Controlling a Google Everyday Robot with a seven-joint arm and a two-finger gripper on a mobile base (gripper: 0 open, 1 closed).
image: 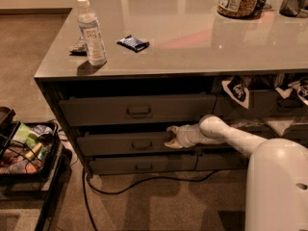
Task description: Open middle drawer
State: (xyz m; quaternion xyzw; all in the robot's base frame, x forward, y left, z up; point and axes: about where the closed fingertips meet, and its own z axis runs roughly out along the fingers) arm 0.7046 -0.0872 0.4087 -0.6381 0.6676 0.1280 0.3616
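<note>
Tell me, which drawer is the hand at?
The middle drawer: the hand is at its right end, below the taller drawer, above the slimmest drawer.
</note>
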